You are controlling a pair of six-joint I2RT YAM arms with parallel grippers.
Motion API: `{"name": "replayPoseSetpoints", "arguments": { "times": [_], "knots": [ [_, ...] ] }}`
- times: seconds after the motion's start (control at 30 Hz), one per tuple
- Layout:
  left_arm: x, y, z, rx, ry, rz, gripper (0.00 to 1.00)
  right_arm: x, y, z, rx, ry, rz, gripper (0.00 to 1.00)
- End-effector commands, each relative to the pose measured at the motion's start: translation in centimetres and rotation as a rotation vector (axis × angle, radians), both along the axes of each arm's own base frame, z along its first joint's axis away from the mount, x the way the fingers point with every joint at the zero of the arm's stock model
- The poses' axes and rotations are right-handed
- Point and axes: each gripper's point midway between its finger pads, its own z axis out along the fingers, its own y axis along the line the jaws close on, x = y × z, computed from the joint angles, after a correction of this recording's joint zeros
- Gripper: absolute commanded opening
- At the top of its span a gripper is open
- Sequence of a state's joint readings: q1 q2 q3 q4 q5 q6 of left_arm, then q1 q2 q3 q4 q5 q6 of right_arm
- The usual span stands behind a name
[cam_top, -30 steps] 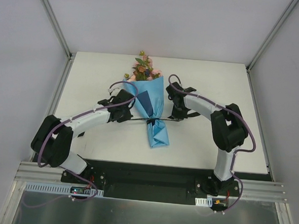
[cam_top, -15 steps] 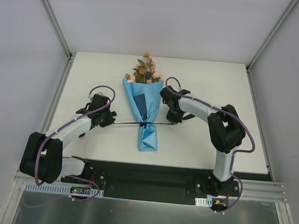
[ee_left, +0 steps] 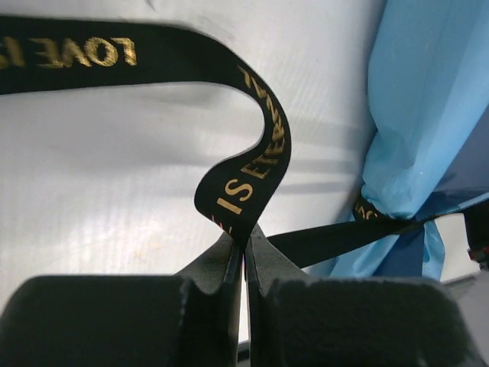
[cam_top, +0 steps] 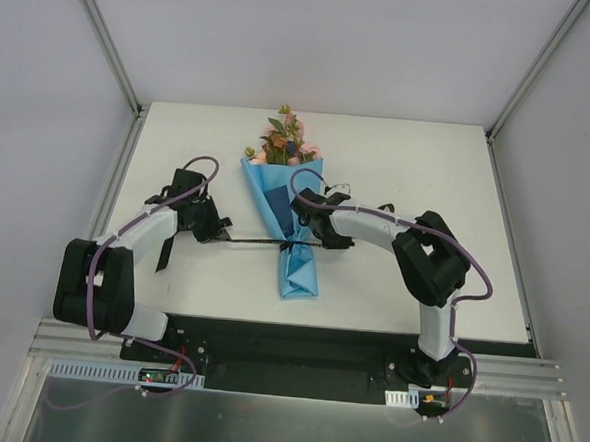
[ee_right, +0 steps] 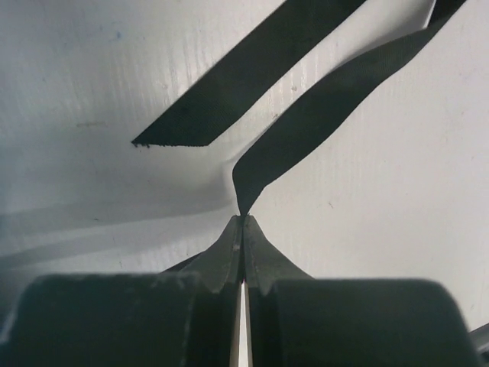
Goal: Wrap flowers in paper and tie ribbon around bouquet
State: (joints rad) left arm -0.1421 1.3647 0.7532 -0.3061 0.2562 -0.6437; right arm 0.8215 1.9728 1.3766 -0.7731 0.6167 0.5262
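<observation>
Pull both ends of the black ribbon (cam_top: 249,241) apart, level and with equal force, to cinch the tie at the narrow waist of the bouquet (cam_top: 291,206). Avoid tugging harder on one side, or risk dragging the whole bundle sideways across the table (cam_top: 428,169). Hold firm with the left gripper (ee_left: 244,237), with jaws pressed together on a curled fold of ribbon bearing gold lettering. Do the same with the right gripper (ee_right: 243,220), with jaws likewise clamped on a plain black strand partway along it. Watch that hold on the right, judged likely to slip under a jerk. Mind the second strand with a cut end lying loose in the right wrist view, and leave it out of the pinch. Seen from above: lying flat near the middle of the table, wide end toward the far edge, with the right gripper close against the waist and the left one well off to the side. Wrapped in light blue paper (cam_top: 297,271) with a dark navy fold showing at the front, narrowing to the tie and flaring again into a short tail below. Topped with pink and orange flowers (cam_top: 283,140) and green leaves poking out. Looks close to finished, pending a snug tie.
</observation>
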Motion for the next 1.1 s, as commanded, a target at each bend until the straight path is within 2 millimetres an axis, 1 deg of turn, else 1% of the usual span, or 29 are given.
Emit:
{"name": "replayPoseSetpoints", "arguments": {
  "times": [0.0, 0.03, 0.07, 0.1, 0.13, 0.17, 0.2, 0.27, 0.33, 0.37, 0.4, 0.43, 0.47, 0.5, 0.53, 0.57, 0.6, 0.63, 0.67, 0.7, 0.73, 0.77, 0.83, 0.87, 0.9, 0.93, 1.0, 1.03, 1.07],
  "knots": [
    [-2.9, -4.6, 1.0, -0.175, 0.081, -0.271, 0.00, 2.3, 1.5, 3.4, 0.023, -0.098, 0.198, 0.00],
    [-3.7, -5.1, 0.9, -0.173, 0.057, -0.363, 0.00, 2.5, 1.7, 3.6, 0.002, -0.082, 0.280, 0.00],
    [-4.3, -5.8, 1.4, -0.202, 0.036, -0.417, 0.00, 3.0, 3.2, 4.1, 0.055, -0.100, 0.348, 0.00],
    [-6.0, -8.0, 3.3, -0.379, 0.029, -0.520, 0.00, 3.0, 3.8, 4.2, 0.071, -0.101, 0.407, 0.00],
    [-6.9, -8.6, 3.8, -0.473, 0.015, -0.566, 0.00, 3.2, 4.1, 4.2, 0.065, -0.104, 0.484, 0.00],
    [-7.6, -9.3, 5.1, -0.580, 0.001, -0.604, 0.00, 2.9, 4.7, 4.2, 0.102, -0.091, 0.522, 0.01],
    [-8.4, -9.9, 6.5, -0.691, -0.010, -0.637, 0.00, 2.9, 4.9, 4.8, 0.133, -0.100, 0.536, 0.01],
    [-7.9, -9.7, 6.8, -0.709, -0.066, -0.603, 0.00, 3.1, 4.9, 4.9, 0.235, -0.073, 0.499, 0.00],
    [-6.9, -9.2, 7.2, -0.690, -0.092, -0.507, 0.00, 3.1, 4.2, 4.9, 0.293, -0.060, 0.419, 0.01],
    [-5.3, -8.7, 7.9, -0.684, -0.170, -0.472, 0.00, 2.9, 4.3, 4.7, 0.374, -0.039, 0.355, 0.00],
    [-4.3, -8.4, 8.7, -0.717, -0.177, -0.398, 0.00, 2.8, 4.3, 4.9, 0.417, -0.036, 0.326, 0.00],
    [-4.2, -8.1, 8.9, -0.748, -0.194, -0.367, 0.00, 2.7, 4.3, 4.8, 0.450, -0.029, 0.297, 0.01],
    [-2.0, -6.9, 10.3, -0.759, -0.319, -0.328, 0.00, 2.5, 4.0, 4.3, 0.502, -0.012, 0.208, 0.00],
    [-2.1, -6.4, 10.0, -0.830, -0.244, -0.214, 0.00, 2.5, 3.6, 4.2, 0.514, -0.010, 0.157, 0.00],
    [-1.2, -5.5, 9.5, -0.853, -0.234, -0.143, 0.00, 2.0, 2.5, 3.6, 0.488, 0.013, 0.089, 0.00],
    [0.0, -3.7, 9.1, -0.861, -0.237, -0.041, 0.00, 2.8, 0.8, 3.7, 0.413, -0.031, 0.019, 0.00],
    [0.2, -3.0, 8.0, -0.875, -0.180, 0.044, 0.00, 3.0, -0.2, 3.7, 0.364, -0.048, -0.058, 0.00],
    [0.5, -2.2, 6.5, -0.863, -0.125, 0.119, 0.00, 1.1, -3.1, 1.9, 0.182, 0.051, -0.126, 0.00],
    [1.0, -1.4, 5.1, -0.819, -0.096, 0.189, 0.00, 1.2, -6.4, 2.5, -0.022, 0.018, -0.201, 0.00],
    [0.6, -0.7, 3.2, -0.756, -0.015, 0.240, 0.00, 2.6, -6.1, 4.2, -0.055, -0.025, -0.310, 0.00],
    [0.6, -0.3, 1.8, -0.716, 0.025, 0.276, 0.00, 1.2, -7.6, 4.3, -0.179, 0.057, -0.305, 0.00],
    [0.8, 0.2, 0.8, -0.680, 0.037, 0.313, 0.00, 1.1, -7.3, 2.5, -0.234, 0.102, -0.284, 0.00],
    [0.7, 0.6, -0.7, -0.688, 0.092, 0.371, 0.00, 0.6, -6.6, 1.3, -0.217, 0.128, -0.272, 0.00],
    [0.7, 0.8, -1.1, -0.682, 0.101, 0.382, 0.00, 0.3, -6.4, 1.2, -0.200, 0.124, -0.268, 0.00],
    [0.8, 0.9, -1.3, -0.673, 0.097, 0.377, 0.00, -0.2, -6.6, 0.5, -0.198, 0.144, -0.264, 0.00],
    [0.4, 1.4, -1.9, -0.662, 0.129, 0.401, 0.00, -0.2, -6.3, 0.1, -0.180, 0.149, -0.258, 0.00],
    [0.3, 2.2, -2.3, -0.645, 0.114, 0.415, 0.00, -0.2, -6.9, -0.1, -0.195, 0.154, -0.264, 0.00],
    [0.2, 3.2, -2.4, -0.644, 0.115, 0.446, 0.00, -0.5, -7.3, -0.4, -0.200, 0.167, -0.271, 0.00],
    [0.1, 3.5, -2.5, -0.644, 0.107, 0.448, 0.00, -0.4, -7.7, -0.7, -0.190, 0.177, -0.281, 0.01]
  ]
}}
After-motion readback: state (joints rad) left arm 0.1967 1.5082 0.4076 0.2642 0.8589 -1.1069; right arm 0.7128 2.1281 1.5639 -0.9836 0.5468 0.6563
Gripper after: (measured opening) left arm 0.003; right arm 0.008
